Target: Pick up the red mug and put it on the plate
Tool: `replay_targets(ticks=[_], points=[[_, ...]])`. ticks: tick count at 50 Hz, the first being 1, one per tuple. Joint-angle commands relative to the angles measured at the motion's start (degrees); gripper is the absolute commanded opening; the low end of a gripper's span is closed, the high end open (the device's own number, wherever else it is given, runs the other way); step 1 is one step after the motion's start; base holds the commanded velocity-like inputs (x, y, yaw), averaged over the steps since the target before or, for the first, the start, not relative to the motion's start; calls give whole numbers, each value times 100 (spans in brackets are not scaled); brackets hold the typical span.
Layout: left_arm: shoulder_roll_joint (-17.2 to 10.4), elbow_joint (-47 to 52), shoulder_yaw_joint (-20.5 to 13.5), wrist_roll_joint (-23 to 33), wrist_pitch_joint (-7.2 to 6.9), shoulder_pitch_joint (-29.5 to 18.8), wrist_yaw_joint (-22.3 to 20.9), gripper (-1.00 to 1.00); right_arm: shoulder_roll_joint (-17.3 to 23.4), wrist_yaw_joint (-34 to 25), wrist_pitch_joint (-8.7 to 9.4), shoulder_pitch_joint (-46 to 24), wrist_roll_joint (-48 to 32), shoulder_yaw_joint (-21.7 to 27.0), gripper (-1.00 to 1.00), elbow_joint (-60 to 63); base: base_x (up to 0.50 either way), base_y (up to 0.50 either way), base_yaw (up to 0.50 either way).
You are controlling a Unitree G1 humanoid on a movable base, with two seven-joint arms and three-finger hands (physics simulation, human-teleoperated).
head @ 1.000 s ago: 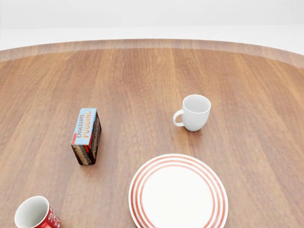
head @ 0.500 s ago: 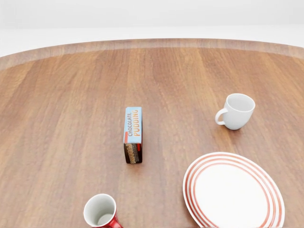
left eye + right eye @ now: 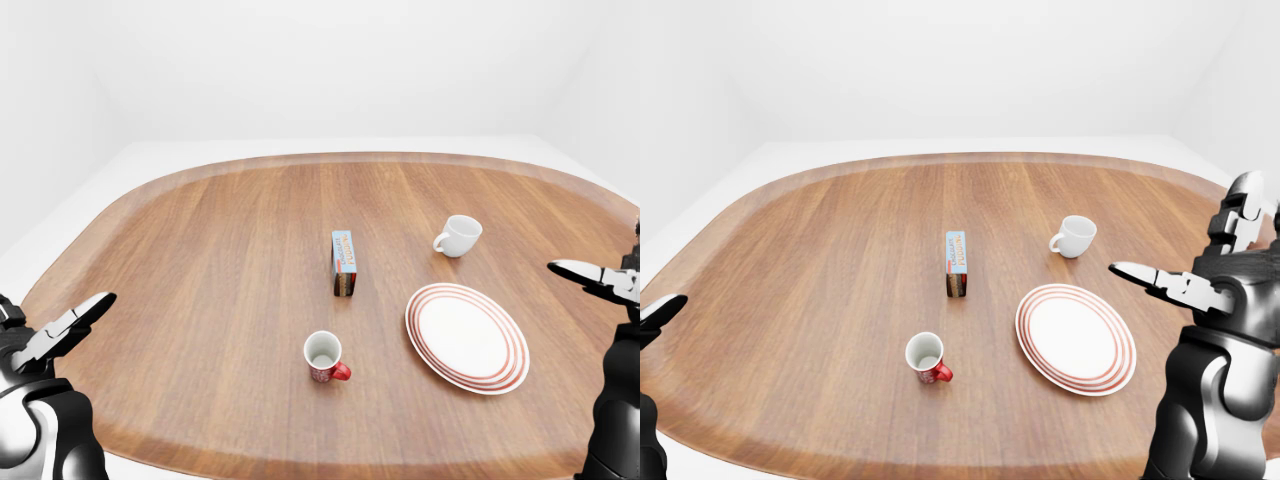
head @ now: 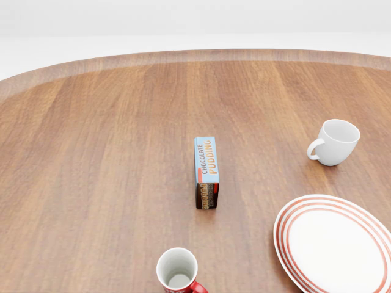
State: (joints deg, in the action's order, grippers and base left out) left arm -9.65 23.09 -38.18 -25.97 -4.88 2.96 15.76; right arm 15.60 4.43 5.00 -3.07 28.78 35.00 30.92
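The red mug (image 3: 324,357) stands upright on the wooden table (image 3: 220,250), white inside, its handle pointing right; the head view shows it cut off at the bottom edge (image 4: 178,274). The white plate with red rings (image 3: 466,336) lies to its right, with nothing on it. My left hand (image 3: 62,326) hovers open at the left edge of the left-eye view, far from the mug. Raised at the right of the right-eye view, my right hand (image 3: 1160,282) is open, to the right of the plate. Neither hand holds anything.
A chocolate pudding box (image 3: 343,262) stands on edge above the red mug. A white mug (image 3: 458,236) sits above the plate. The table's rounded rim (image 3: 330,158) curves along the top; white floor and walls lie beyond.
The head camera has swung left: the box, white mug, plate and red mug all slid rightward in the head view. The things themselves have not moved on the table.
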Motion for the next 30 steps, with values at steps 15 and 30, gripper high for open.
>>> replay_targets(ticks=[15, 30], points=[[9, -47, 82, 65, 35, -18, -16, 100, -1326, -1239, 0, 657, -2313, -2964, 100, 884, 0, 0, 0], [27, -52, 106, 108, 39, -24, -35, 100, -1444, -1369, 0, 1203, -3384, -4460, 100, -532, 0, 0, 0]])
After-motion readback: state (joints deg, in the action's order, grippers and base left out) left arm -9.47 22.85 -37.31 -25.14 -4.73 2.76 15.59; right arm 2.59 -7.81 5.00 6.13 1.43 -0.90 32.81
